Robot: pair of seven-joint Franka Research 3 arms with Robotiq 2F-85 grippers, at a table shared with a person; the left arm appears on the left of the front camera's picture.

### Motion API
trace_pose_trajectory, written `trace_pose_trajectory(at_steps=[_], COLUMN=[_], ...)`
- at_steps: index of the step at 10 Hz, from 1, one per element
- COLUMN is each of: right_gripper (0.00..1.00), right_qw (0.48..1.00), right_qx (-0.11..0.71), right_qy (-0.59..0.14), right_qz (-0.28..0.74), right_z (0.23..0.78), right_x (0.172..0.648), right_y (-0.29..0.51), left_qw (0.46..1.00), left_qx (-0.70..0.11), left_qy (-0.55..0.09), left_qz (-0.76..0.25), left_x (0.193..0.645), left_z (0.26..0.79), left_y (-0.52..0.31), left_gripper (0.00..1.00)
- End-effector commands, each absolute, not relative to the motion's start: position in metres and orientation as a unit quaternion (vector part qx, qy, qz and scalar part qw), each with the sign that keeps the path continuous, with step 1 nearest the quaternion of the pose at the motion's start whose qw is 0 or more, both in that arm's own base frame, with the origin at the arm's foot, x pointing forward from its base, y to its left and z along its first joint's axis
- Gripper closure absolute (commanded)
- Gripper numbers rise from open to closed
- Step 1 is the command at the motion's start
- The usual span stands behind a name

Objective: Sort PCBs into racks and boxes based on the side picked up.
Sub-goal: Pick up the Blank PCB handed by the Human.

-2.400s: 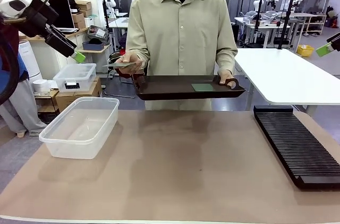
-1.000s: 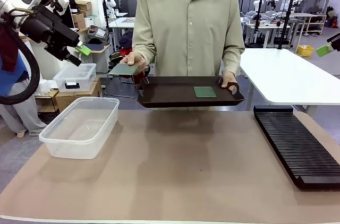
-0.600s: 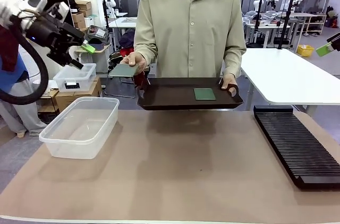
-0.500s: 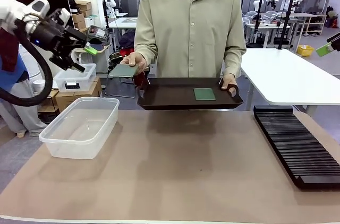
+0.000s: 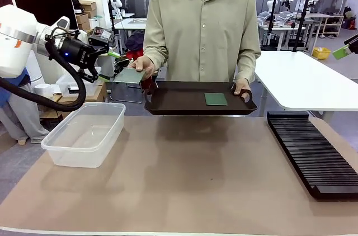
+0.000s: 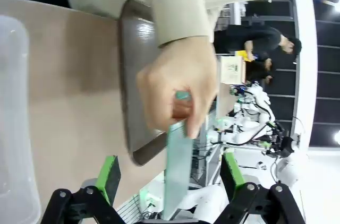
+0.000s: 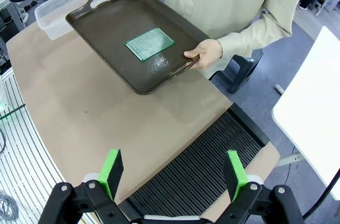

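A person across the table holds one green PCB [image 5: 130, 75] out flat in one hand. My left gripper [image 5: 110, 66] is open right beside it. In the left wrist view that PCB [image 6: 178, 173] stands edge-on between my green pads [image 6: 109, 176], touching neither, with the person's hand [image 6: 180, 88] on its far end. A second PCB [image 5: 215, 98] lies on the dark brown tray [image 5: 173, 102] in the person's other hand. My right gripper [image 7: 174, 173] hangs open high above the rack [image 7: 212, 173], well clear of the tray [image 7: 101, 19] and its PCB [image 7: 150, 43]. The clear box [image 5: 84, 132] sits on the table's left and the black rack [image 5: 310, 152] on its right.
The brown mat [image 5: 190, 180] between box and rack is bare. A white table [image 5: 302, 79] stands behind the rack at the right. Shelves and cardboard boxes crowd the space behind my left arm [image 5: 17, 40].
My left arm has swung down and to the right, from above the box up to the PCB in the person's hand. The person has lowered the tray slightly and holds it steady.
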State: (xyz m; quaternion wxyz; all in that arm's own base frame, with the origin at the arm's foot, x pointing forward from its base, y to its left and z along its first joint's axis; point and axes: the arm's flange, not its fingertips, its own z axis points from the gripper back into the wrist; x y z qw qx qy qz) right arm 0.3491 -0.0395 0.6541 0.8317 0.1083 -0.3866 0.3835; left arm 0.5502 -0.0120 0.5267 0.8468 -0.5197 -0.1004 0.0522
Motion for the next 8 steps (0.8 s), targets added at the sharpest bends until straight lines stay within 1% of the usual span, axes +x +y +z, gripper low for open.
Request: trace_pose_trajectory(at_steps=[1,3,4,6,7,8], right_gripper=[0.00,0.00,0.00,0.00,0.00,0.00], right_qw=[0.830,0.830,0.830,0.830,0.830,0.830], right_qx=[0.114,0.114,0.114,0.114,0.114,0.114], right_qy=[-0.386,-0.386,-0.386,-0.386,-0.386,-0.386], right_qz=[0.386,0.386,0.386,0.386,0.386,0.386], right_z=[0.653,0.653,0.653,0.653,0.653,0.653], right_x=[0.350,0.350,0.350,0.350,0.350,0.350], right_y=[-0.038,-0.038,-0.038,-0.038,-0.038,-0.038], left_qw=[0.818,0.810,0.804,0.807,0.806,0.804], left_qx=[-0.564,-0.577,-0.585,-0.582,-0.584,-0.581], left_qy=[-0.112,-0.105,-0.104,-0.096,-0.099,-0.117], left_qz=[0.022,0.009,0.009,-0.015,-0.019,-0.033], left_x=[0.549,0.542,0.531,0.531,0.526,0.531], left_z=[0.523,0.521,0.523,0.515,0.513,0.508], left_y=[-0.015,-0.012,-0.017,-0.017,-0.026,-0.033], left_gripper=[0.00,0.00,0.00,0.00,0.00,0.00])
